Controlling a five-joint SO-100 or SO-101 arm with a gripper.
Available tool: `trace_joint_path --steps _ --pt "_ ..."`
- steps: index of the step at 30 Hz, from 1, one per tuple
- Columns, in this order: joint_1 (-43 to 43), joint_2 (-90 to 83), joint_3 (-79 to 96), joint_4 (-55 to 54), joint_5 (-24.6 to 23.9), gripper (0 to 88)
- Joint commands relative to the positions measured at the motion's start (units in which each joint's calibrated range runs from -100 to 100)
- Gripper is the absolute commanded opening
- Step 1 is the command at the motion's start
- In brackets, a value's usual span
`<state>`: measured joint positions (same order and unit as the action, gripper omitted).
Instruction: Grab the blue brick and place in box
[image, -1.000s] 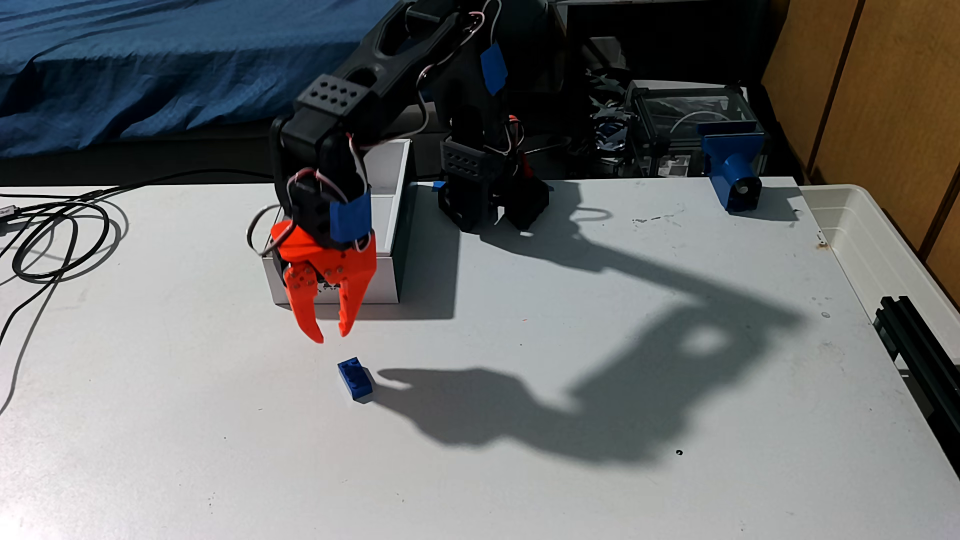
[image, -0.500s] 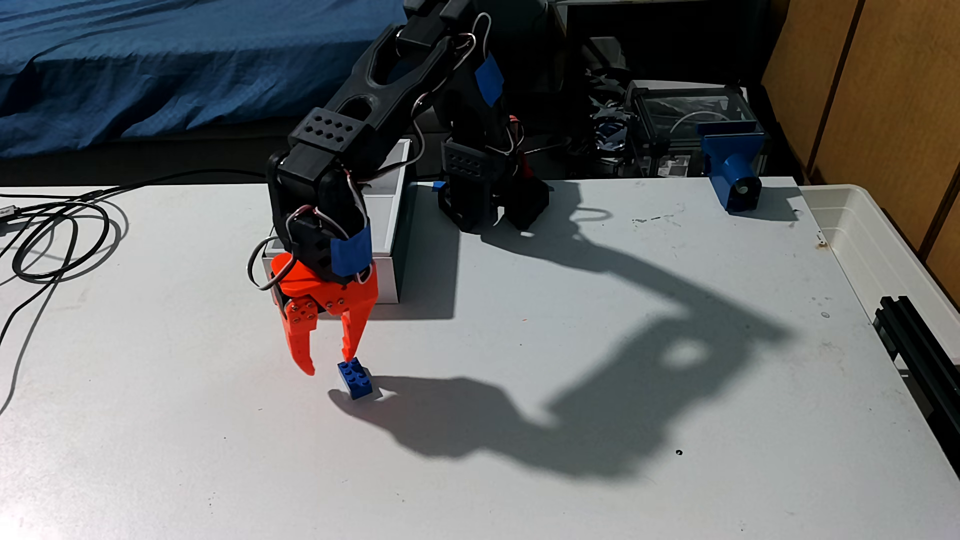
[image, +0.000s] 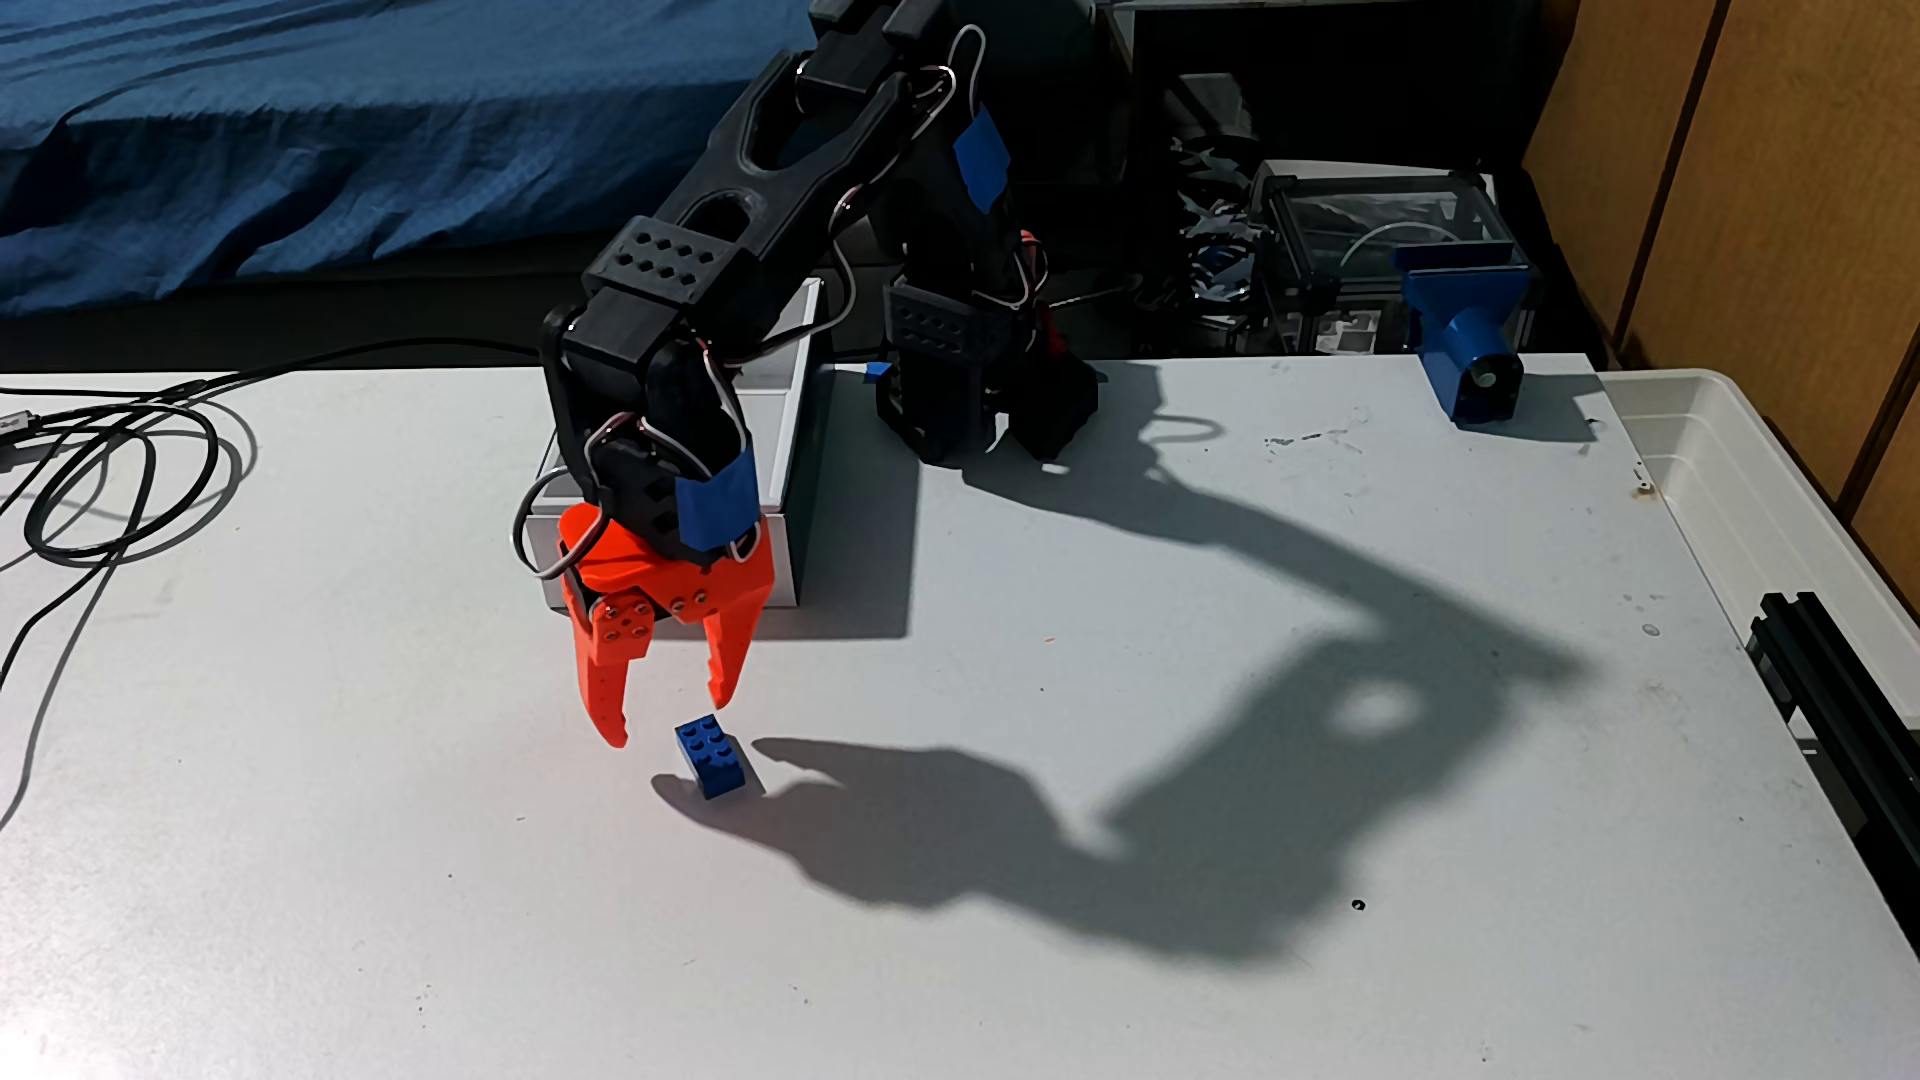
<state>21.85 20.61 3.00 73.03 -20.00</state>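
My pincer (image: 670, 722) hangs spread just above the surface (image: 416, 883), the blue brick (image: 712, 758) just below and right of its tips. Bare surface lies in front and to both sides of the brick. The box (image: 784, 457) stands close behind my pincer; coiled cable (image: 114, 478) lies far left.

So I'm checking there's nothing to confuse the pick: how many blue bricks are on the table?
1. The brick lies on the table just below the open end effector. Others could be hidden inside the box.
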Motion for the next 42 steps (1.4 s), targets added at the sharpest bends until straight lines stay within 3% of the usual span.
trace_joint_path --steps 1,42 --pt "-0.15 -1.03 -2.11 0.6 -0.34 22.2" --pt "-4.01 2.52 -0.51 -2.42 -1.81 22.3"
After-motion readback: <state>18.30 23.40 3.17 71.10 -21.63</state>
